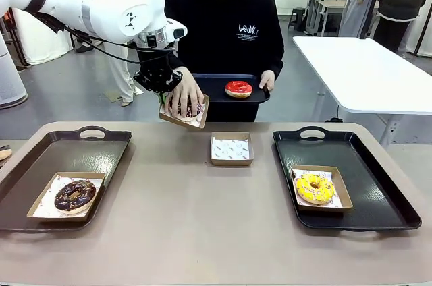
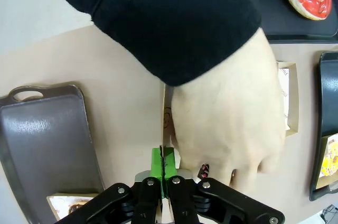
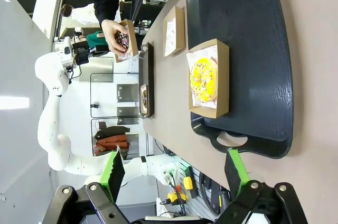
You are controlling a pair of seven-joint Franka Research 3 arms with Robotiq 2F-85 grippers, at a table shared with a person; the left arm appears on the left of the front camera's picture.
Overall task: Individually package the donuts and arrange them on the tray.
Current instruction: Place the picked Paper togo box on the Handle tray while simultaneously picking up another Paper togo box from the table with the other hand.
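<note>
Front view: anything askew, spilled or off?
Only the cardboard box pinched by the left gripper: it hangs tilted above the table's far edge while the person's hand rests on a sprinkled donut in it. Nothing spilled.

L tool clamped shut, R tool wide open.

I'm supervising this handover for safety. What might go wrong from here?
The left gripper pinches just one edge of the raised box while the person's hand holds the sprinkled donut in it: the box may tilt or slip. That hand is right beside the shut fingers, so an arm move might bump it. The red donut rides on a small tray held one-handed and might slide off.
</note>
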